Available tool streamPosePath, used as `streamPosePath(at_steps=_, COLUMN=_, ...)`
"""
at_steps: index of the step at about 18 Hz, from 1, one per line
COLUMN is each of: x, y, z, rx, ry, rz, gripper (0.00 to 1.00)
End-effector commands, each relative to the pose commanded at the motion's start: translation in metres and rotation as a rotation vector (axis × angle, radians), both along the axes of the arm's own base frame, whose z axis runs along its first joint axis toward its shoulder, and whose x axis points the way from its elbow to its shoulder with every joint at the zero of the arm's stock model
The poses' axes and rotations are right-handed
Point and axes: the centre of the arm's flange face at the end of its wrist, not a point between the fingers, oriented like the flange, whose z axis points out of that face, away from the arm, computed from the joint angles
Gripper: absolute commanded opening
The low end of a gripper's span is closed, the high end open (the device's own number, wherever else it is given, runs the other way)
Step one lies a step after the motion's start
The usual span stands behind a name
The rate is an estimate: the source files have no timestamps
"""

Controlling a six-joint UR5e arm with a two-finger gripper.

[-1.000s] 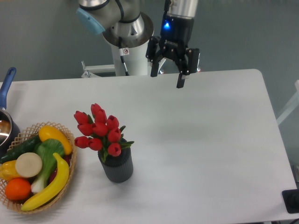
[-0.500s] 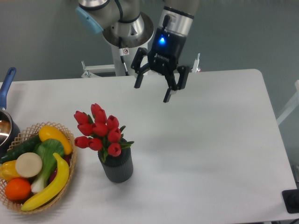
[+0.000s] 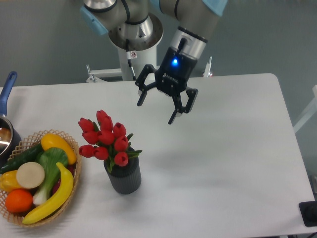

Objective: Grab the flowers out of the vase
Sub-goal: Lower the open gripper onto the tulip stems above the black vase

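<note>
The flowers, a bunch of red tulip buds with green leaves, stand in the vase, a small dark grey ribbed pot left of the table's middle. My gripper hangs in the air above and to the right of the bunch, tilted, with its two black fingers spread open and nothing between them. It touches neither the flowers nor the vase.
A wicker basket with a banana, an orange, a cucumber and other produce sits at the front left. A pan with a blue handle is at the left edge. The robot's base stands behind the table.
The gripper has come down and to the left, toward the flowers, and has tilted. Its fingers stay open. The flowers and vase have not moved.
</note>
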Motion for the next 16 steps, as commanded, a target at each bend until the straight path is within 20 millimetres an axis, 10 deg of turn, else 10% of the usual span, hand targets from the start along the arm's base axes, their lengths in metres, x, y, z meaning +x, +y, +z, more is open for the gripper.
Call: streamPosePath(at_steps=16, x=0.025, y=0.053, z=-0.058, rx=0.028, ry=0.075, rz=-0.225, gripper=1.00)
